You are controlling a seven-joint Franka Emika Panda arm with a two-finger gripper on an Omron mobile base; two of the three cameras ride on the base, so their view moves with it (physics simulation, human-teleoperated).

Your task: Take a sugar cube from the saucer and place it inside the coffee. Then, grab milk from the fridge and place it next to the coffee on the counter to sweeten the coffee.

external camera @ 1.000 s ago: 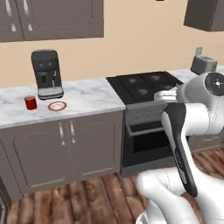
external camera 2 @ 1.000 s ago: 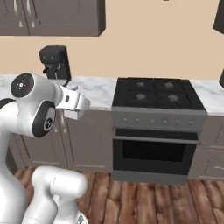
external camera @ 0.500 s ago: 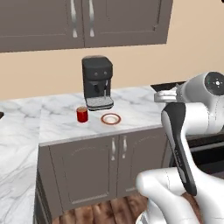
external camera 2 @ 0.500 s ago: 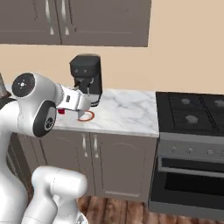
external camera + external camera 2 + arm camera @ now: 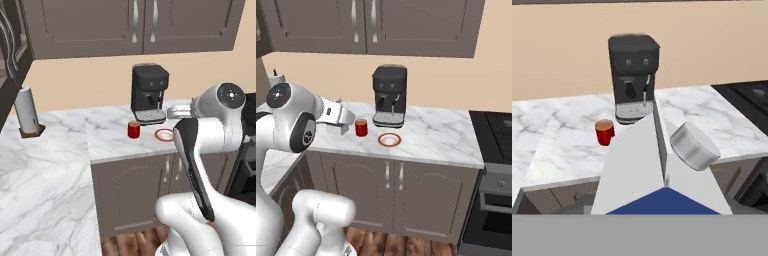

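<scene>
A white milk carton (image 5: pixel 657 170) with a gabled top, a blue patch and a grey round cap rises from the bottom of the hand view and hides my fingertips. My gripper (image 5: pixel 342 120) is shut on it, held up facing the counter, with the red coffee cup (image 5: pixel 361 127) ahead to the left. The cup (image 5: pixel 133 129) stands in front of the coffee machine, dark liquid at its top (image 5: pixel 604 132). To the cup's right lies the saucer (image 5: pixel 390 140), red rim and white centre (image 5: pixel 164 134). No sugar cube is visible on it. The fridge is out of view.
The black coffee machine (image 5: pixel 389 96) stands against the wall behind the cup. A paper towel roll (image 5: pixel 26 111) is at the counter's far left corner. The stove (image 5: pixel 493 125) adjoins the counter on the right. Grey cabinets hang above.
The base has driven left: the stove slid out to the right and the counter with cup, saucer and coffee machine came to the middle and nearer. The arm keeps its pose.
</scene>
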